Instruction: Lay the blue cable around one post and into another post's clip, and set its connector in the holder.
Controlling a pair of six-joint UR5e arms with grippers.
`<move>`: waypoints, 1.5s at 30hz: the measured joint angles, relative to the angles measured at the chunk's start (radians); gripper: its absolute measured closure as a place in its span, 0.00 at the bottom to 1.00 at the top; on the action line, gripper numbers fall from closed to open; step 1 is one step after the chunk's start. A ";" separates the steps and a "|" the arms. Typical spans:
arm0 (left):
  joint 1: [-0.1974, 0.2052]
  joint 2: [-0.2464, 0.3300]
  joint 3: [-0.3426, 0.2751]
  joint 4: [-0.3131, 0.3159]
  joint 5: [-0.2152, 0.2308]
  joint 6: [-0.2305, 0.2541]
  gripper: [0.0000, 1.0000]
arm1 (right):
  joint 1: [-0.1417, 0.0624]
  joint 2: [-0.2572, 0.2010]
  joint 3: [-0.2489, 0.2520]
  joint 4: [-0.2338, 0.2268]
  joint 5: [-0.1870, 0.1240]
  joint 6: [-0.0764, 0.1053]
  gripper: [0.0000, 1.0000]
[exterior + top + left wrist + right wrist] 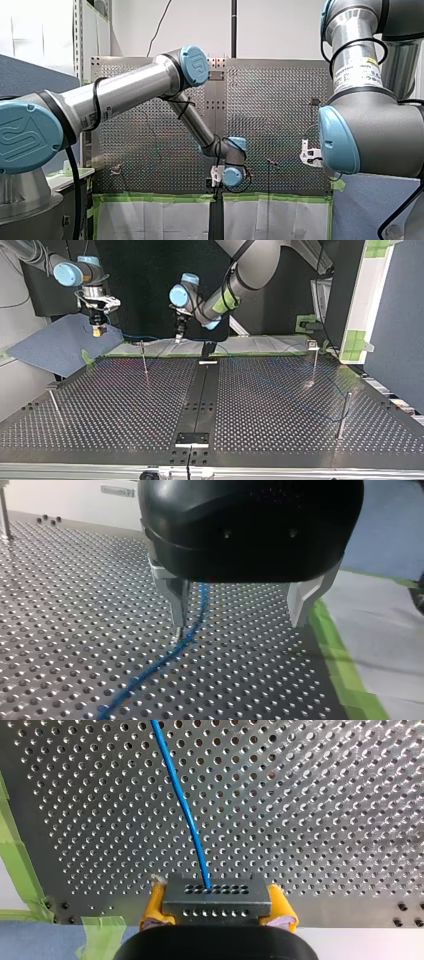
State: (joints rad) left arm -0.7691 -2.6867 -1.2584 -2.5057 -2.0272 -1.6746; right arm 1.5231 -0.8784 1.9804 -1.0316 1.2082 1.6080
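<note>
Right jaws tight on connector (pixel 217 900); left jaws wide over blue cable (pixel 150 671).

Even indoor light, glare on bare metal.
The perforated table (pixel 325 795) gleams brightly in the right wrist view; the top view's backdrop (pixel 145 285) is dark; the front view's wall (pixel 280 25) glows white.

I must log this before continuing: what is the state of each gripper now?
My left gripper: open; the blue cable lies loose between its fingers.
My right gripper: closed on the connector.
</note>
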 joint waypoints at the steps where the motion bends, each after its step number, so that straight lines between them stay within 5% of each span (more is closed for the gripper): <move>1: -0.001 0.000 -0.004 -0.002 -0.001 0.001 0.00 | -0.001 -0.001 0.003 -0.003 0.000 0.000 1.00; 14: -0.044 0.006 -0.032 -0.014 -0.096 0.016 0.00 | -0.011 -0.003 0.032 -0.034 0.002 0.010 1.00; 21: -0.061 0.009 -0.037 -0.003 -0.135 0.018 0.00 | -0.008 -0.003 0.033 -0.051 -0.011 0.033 1.00; 25: -0.058 0.008 -0.035 0.015 -0.125 0.023 0.00 | -0.001 -0.003 0.033 -0.066 -0.030 0.052 1.00; 33: -0.038 0.007 -0.013 0.082 -0.065 0.026 0.00 | 0.009 -0.003 0.033 -0.074 -0.077 0.063 1.00; 45: 0.003 0.006 0.002 0.116 -0.050 0.026 0.00 | 0.012 -0.003 0.033 -0.076 -0.087 0.064 1.00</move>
State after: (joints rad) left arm -0.7664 -2.6803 -1.2560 -2.3902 -2.0771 -1.6482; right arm 1.5350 -0.8814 2.0135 -1.1080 1.1215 1.6717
